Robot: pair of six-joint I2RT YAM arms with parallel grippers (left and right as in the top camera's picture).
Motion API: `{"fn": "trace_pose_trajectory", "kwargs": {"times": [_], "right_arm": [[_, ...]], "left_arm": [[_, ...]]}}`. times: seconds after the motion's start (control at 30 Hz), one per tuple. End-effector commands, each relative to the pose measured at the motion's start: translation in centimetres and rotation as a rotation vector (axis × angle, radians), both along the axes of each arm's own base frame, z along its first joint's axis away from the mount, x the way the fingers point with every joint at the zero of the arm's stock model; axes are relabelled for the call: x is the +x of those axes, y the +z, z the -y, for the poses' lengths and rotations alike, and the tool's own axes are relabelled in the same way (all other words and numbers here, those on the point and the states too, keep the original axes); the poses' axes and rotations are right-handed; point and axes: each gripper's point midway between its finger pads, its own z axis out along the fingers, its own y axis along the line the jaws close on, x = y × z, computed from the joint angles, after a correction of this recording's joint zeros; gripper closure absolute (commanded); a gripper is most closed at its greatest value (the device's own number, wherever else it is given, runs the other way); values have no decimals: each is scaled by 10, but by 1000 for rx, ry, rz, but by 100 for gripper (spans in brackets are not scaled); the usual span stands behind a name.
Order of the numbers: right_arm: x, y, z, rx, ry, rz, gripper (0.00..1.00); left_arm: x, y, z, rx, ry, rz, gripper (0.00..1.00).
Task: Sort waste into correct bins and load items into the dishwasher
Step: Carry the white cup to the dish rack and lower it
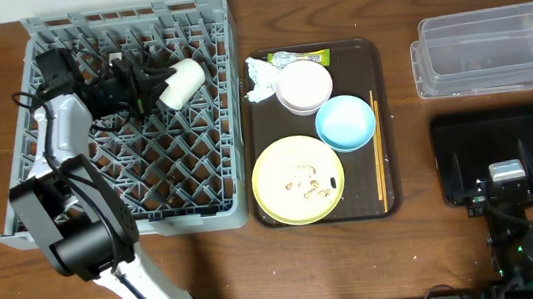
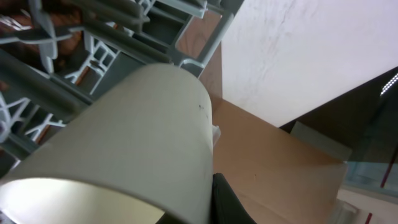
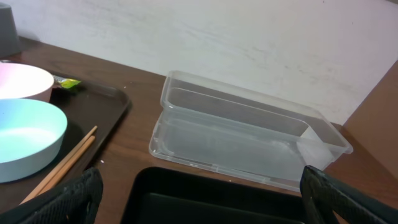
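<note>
Overhead view, with positions given from the dark brown tray (image 1: 369, 186). Just left of the tray stands the grey dish rack (image 1: 139, 174). The left gripper (image 1: 145, 83) reaches over the rack's far half, and the small cream cup (image 1: 181, 82) lies tilted on its side at the gripper's tip, over the pegs near the rack edge closest to the tray. In the left wrist view the cup fills most of the frame with one dark finger (image 2: 229, 200) against its wall, so the jaws appear clamped on the cup, though the second finger is hidden. On the tray, the crumpled white napkin (image 1: 259, 78) sits in the far left corner, the yellow-green wrapper (image 1: 302, 58) lies along the far rim, and the pinkish-white bowl (image 1: 304, 86) is just beside both. The light blue bowl (image 1: 345, 122) rests at the tray's middle right, just beside the pinkish-white bowl. The pale yellow plate (image 1: 280, 183) occupies the near left part and carries beige crumbs (image 1: 310, 179). The chopsticks (image 1: 379, 152) lie side by side along the tray's right rim. Well right of the tray are the clear tub (image 1: 495, 48), level with its far end, and the black bin (image 1: 507, 137), level with its near end. The right gripper (image 1: 510, 182) hangs at the bin's near edge; the right wrist view shows its fingers spread wide apart.
</note>
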Motion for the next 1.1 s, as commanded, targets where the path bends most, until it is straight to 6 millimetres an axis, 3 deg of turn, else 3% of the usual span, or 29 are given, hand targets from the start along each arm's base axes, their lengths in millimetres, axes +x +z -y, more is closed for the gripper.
{"fn": "trace_pose_trajectory", "kwargs": {"times": [0.0,0.13,0.4,0.6,0.83,0.93,1.07], "right_arm": [[0,-1,1,-12,-3,-1,1],[0,-1,1,-12,-3,-1,1],[0,-1,1,-12,-3,0,1],[0,-1,1,-12,-3,0,1],[0,-1,1,-11,-3,0,1],[0,-1,1,-12,-3,0,1],[0,-1,1,-12,-3,0,1]], "left_arm": [[-5,-22,-22,99,47,-30,92],[-8,-31,-33,147,74,-65,91],[-25,-70,-61,384,126,-214,84],[-28,-76,-75,438,156,-241,84],[-27,-63,-87,484,152,-175,83],[-36,-53,-103,598,189,-200,62],[-64,-33,-143,888,265,-288,50]]}}
